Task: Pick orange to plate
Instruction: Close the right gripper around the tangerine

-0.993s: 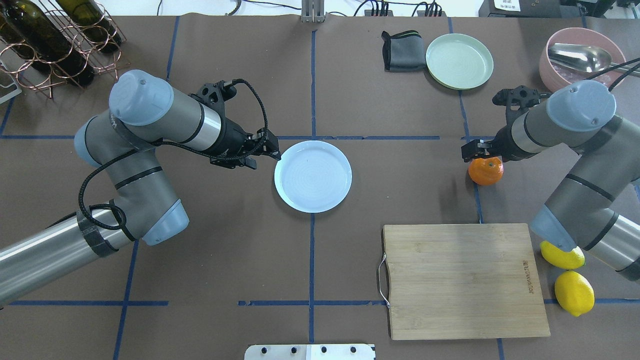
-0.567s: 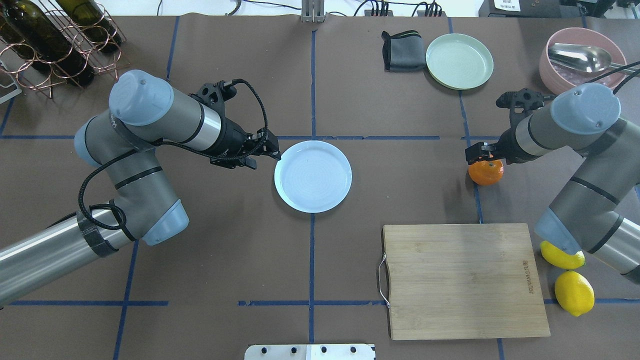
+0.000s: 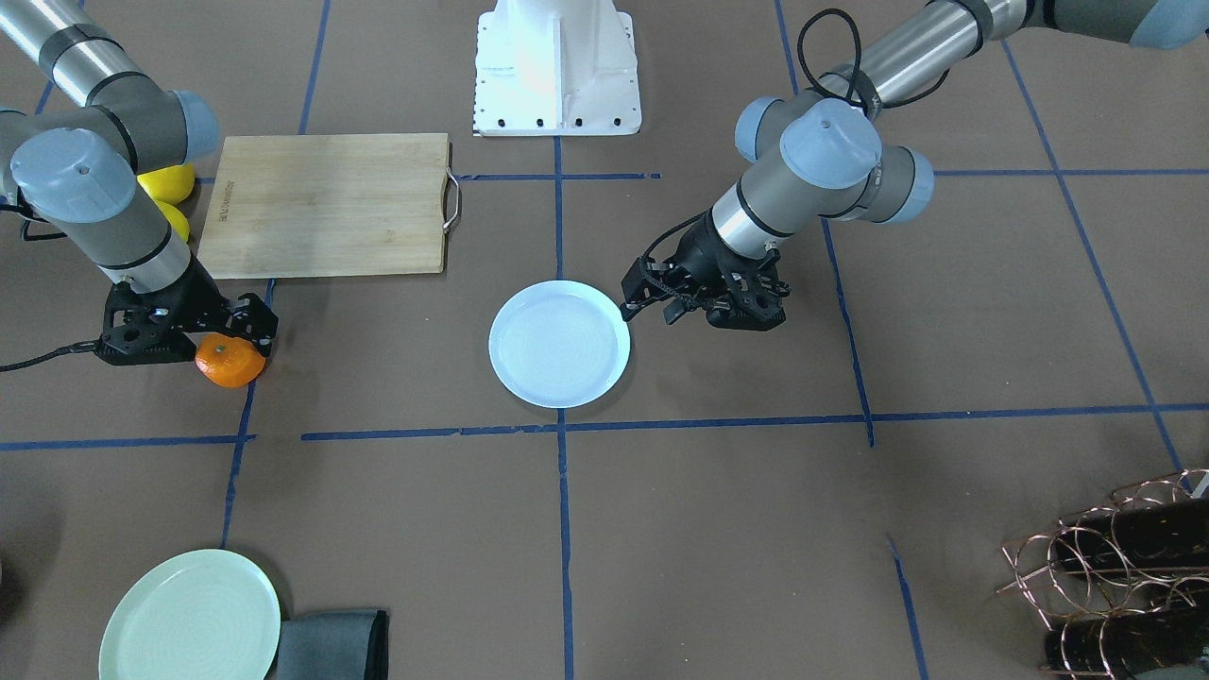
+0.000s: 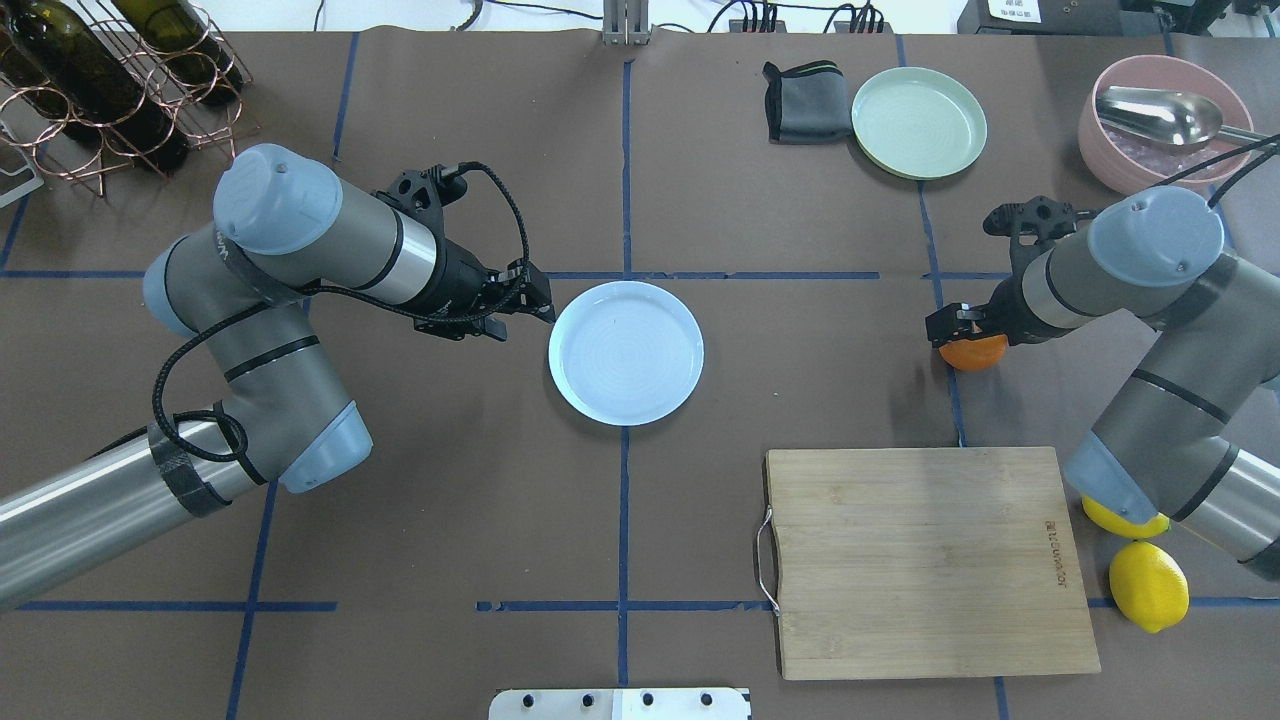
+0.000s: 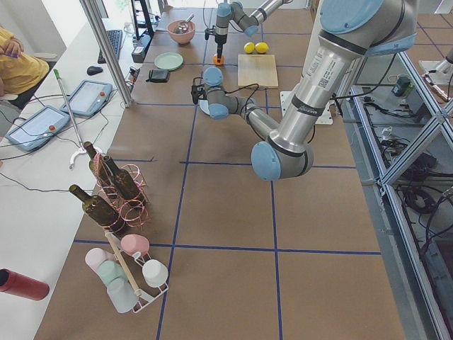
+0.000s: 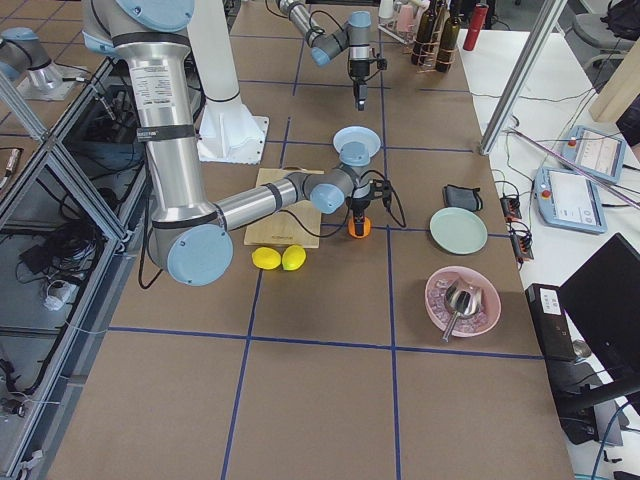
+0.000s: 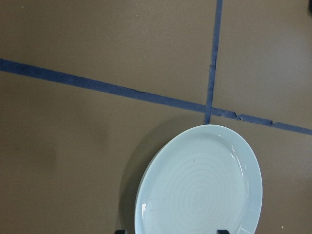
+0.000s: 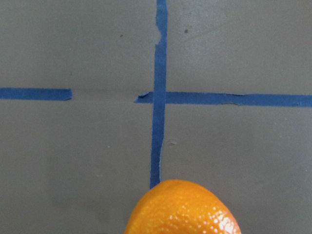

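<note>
The orange (image 4: 977,352) lies on the brown table at the right, on a blue tape line. My right gripper (image 4: 962,326) is lowered onto it from above, open, its fingers on either side of the fruit; in the right wrist view the orange (image 8: 183,209) fills the bottom centre. From the front the orange (image 3: 229,364) shows just under the right gripper (image 3: 231,335). The pale bluish-white plate (image 4: 626,352) sits empty at the table's middle. My left gripper (image 4: 535,305) hovers open beside its left rim, holding nothing; the left wrist view shows the plate (image 7: 200,185) below.
A bamboo cutting board (image 4: 925,560) lies in front of the orange, with two lemons (image 4: 1148,585) to its right. At the back right are a pale green plate (image 4: 918,122), a grey cloth (image 4: 805,102) and a pink bowl (image 4: 1230,100) holding a spoon. A wine rack (image 4: 110,80) stands back left.
My right gripper has come down over the orange and now covers most of its top. The left arm has edged slightly away from the plate's rim.
</note>
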`<state>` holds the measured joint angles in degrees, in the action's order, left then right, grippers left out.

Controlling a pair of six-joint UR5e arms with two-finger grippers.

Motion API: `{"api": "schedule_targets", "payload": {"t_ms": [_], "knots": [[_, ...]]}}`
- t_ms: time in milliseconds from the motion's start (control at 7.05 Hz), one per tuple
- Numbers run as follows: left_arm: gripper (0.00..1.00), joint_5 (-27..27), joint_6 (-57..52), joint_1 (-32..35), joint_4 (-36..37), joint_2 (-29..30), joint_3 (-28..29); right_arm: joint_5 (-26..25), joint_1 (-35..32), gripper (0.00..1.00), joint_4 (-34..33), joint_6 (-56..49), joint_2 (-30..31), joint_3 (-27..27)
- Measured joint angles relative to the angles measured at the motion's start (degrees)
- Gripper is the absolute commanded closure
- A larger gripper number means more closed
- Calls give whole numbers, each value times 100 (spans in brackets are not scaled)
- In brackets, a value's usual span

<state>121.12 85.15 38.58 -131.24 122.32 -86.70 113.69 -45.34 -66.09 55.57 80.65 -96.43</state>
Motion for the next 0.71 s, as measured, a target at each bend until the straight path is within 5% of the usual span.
{"api": "schedule_targets", "payload": {"t_ms": [426,567,709], "knots": [[31,0,-5,0,2,-14,-4,-7,42,0,6,-2,-70,123],[31,0,-6,0,2,-14,-8,-11,46,12,8,-2,-82,142],[31,0,-7,0,1,-15,-20,-53,49,53,9,-1,-91,145]]}}
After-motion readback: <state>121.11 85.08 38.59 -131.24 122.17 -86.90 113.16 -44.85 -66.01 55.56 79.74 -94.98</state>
